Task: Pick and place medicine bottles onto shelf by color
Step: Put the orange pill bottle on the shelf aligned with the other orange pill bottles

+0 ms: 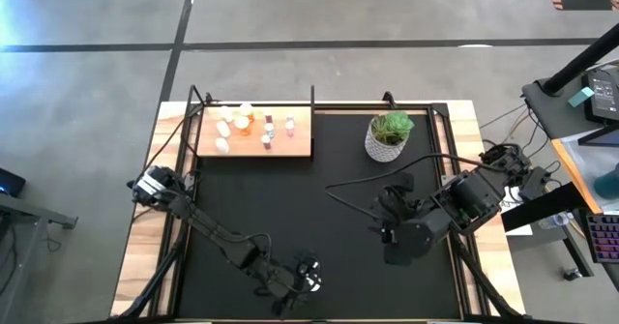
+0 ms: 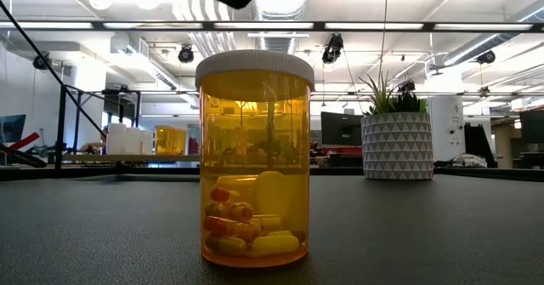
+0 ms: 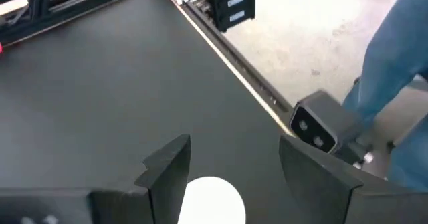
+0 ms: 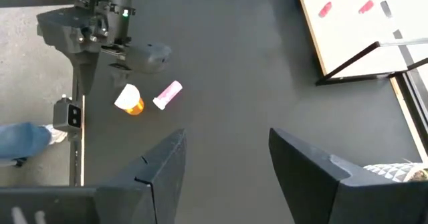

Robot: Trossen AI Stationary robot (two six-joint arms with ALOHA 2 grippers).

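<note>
From above, the black table mat (image 1: 319, 208) filled the middle of the frame, with the pale shelf (image 1: 256, 133) at its upper left carrying small bottles and a potted plant (image 1: 389, 136) at upper centre-right. Grey concrete floor (image 1: 290, 14) took the top. The left gripper (image 1: 308, 274) sat at the bottom centre; the right gripper (image 1: 389, 218) waited right of centre.

At table height, an orange bottle (image 2: 255, 159) with a white cap stood upright mid-frame on the mat (capsules showed inside), the office ceiling lights behind it.

The left wrist camera showed a white cap (image 3: 212, 198) between that arm's fingers (image 3: 167, 167), which stood apart and clear of it.

The right wrist camera showed its own fingers (image 4: 164, 160) spread over bare mat, and farther off the orange bottle (image 4: 131, 101) beside a pink bottle (image 4: 168, 93) lying flat.
</note>
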